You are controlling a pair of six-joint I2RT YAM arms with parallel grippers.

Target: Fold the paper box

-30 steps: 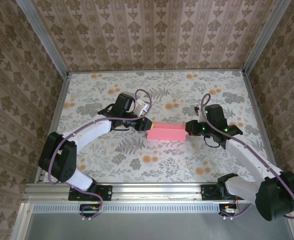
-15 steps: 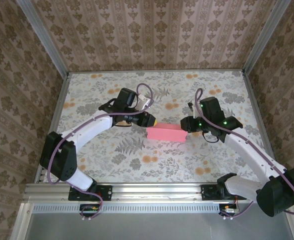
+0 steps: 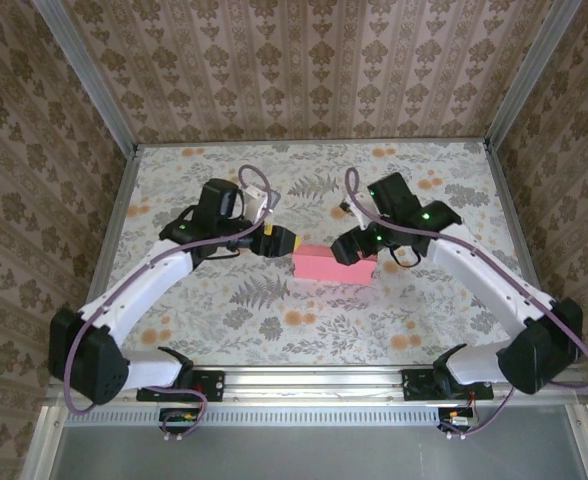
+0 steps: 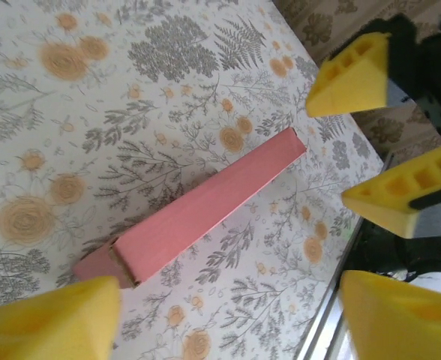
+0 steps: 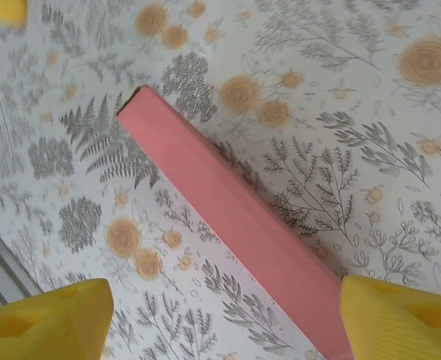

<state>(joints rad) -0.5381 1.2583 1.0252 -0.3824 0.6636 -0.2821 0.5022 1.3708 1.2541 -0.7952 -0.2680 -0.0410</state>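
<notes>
Moved: both arms have lifted and shifted slightly left; the left end effector (image 3: pixel 288 241) and right end effector (image 3: pixel 348 248) have let go of the paper box (image 3: pixel 332 266) and spread.
Tabletop (image 3: pixel 274 330): floral print, box near its middle.
Paper box: slim, pink, folded shut, lying flat, long axis left to right.
Left end effector: released, empty, just off the box's left end.
Right end effector: released, empty, over the box's far right corner.
Left wrist view: box's end face with its seam (image 4: pixel 119 264).
Right wrist view: long pink side (image 5: pixel 228 202) running diagonally.
</notes>
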